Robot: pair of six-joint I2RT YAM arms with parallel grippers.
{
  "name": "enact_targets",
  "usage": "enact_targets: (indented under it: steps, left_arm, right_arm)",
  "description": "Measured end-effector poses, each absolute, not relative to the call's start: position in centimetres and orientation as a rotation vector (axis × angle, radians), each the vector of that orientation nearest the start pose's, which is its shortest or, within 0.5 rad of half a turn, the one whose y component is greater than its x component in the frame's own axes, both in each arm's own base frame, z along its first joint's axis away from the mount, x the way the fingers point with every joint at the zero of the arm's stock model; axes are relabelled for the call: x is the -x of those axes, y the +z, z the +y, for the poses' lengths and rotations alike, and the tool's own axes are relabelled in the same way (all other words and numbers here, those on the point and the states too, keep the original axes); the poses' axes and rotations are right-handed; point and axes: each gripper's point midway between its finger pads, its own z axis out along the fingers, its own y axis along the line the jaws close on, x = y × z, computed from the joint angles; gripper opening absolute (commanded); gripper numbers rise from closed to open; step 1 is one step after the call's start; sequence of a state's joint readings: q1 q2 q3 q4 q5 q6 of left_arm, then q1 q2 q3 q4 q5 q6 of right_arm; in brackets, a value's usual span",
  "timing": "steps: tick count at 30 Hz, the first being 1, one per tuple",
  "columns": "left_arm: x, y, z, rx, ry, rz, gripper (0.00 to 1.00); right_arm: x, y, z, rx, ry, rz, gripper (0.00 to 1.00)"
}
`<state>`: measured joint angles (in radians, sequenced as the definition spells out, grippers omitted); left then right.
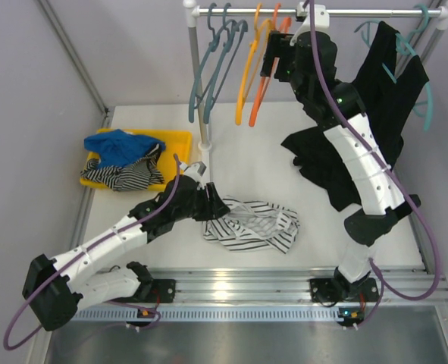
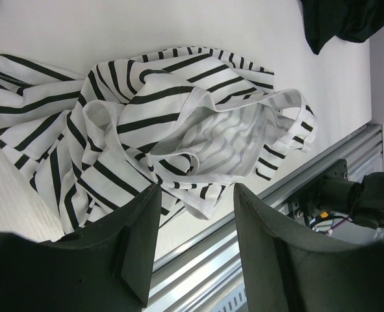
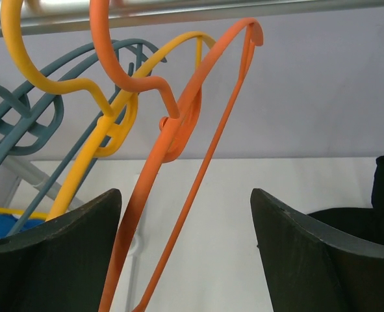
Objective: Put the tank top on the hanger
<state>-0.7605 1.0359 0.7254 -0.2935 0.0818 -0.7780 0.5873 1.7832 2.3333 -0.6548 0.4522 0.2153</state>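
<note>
The tank top (image 1: 254,224), white with thin black stripes, lies crumpled on the table near the front edge. In the left wrist view the tank top (image 2: 179,117) fills the middle, its hem reaching between my fingers. My left gripper (image 1: 208,203) (image 2: 196,192) is open at the top's left edge, holding nothing. The red-orange hanger (image 1: 265,76) (image 3: 198,130) hangs by its hook on the rail. My right gripper (image 1: 273,57) (image 3: 186,195) is open right at it; the hanger's arms pass between the jaws, close to the left finger (image 3: 68,253).
A yellow-orange hanger (image 1: 248,68) and teal hangers (image 1: 216,53) hang left of the red-orange one on the rail (image 1: 360,11). A black garment (image 1: 337,159) hangs at the right. A yellow tray (image 1: 180,140) holds a blue cloth (image 1: 121,144) and a bolder striped garment (image 1: 125,176).
</note>
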Motion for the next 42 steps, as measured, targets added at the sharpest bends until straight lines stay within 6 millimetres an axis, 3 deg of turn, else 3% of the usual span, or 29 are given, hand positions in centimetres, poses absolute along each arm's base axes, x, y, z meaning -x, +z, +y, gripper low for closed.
enact_targets:
  steps: [8,17,33,42]
  left_arm:
    - [-20.4,15.8,-25.4,-0.033,-0.920,2.339,0.53]
    - [-20.4,15.6,-25.3,-0.033,-0.917,2.344,0.53]
    - [-20.4,15.2,-25.4,-0.033,-0.911,2.354,0.53]
    - [-20.4,15.2,-25.4,-0.033,-0.911,2.354,0.53]
  right_arm:
    - [-44.0,48.5,20.8,-0.015,0.196,1.669,0.80]
    - [-43.5,48.7,21.2,0.011,0.174,1.667,0.59]
    - [-43.9,47.3,20.9,0.026,0.117,1.705,0.56]
    - [-44.0,47.2,20.8,0.039,0.095,1.706,0.46]
